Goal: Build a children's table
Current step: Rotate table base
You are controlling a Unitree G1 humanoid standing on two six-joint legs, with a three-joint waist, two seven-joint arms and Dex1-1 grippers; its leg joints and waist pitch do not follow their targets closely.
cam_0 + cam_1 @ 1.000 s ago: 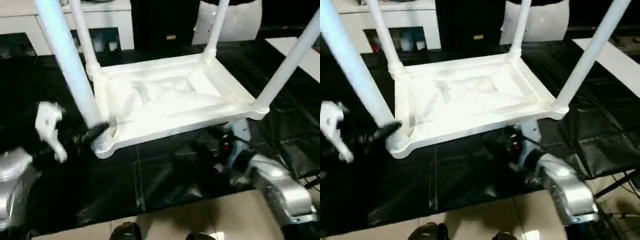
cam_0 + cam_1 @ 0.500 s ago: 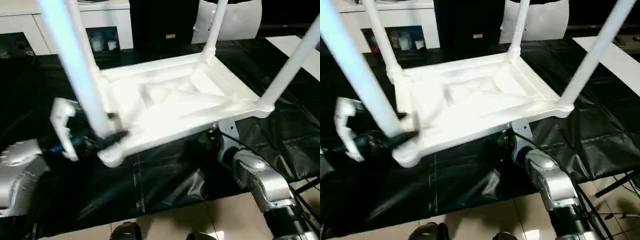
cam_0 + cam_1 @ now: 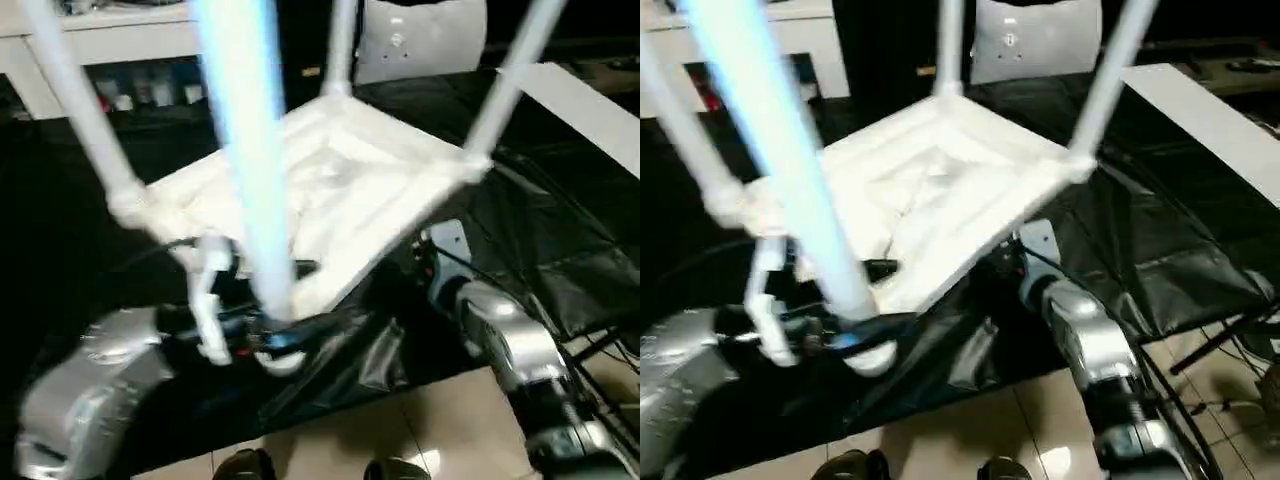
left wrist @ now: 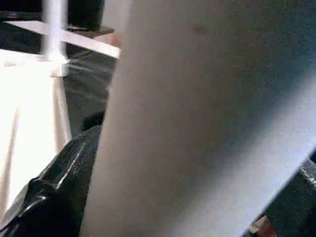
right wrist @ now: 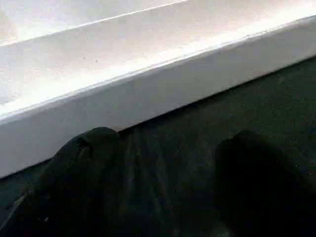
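Between my left claw's [image 3: 262, 335] spread fingers stands the nearest leg [image 3: 245, 150] of the upturned table [image 3: 330, 190] (tilted); just beyond my right claw [image 5: 163, 173], fingers apart, runs its edge

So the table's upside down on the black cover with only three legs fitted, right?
Not quite: the table is upside down on the black cover, but four legs are fitted, not three. The left eye view shows one leg rising from each corner socket.
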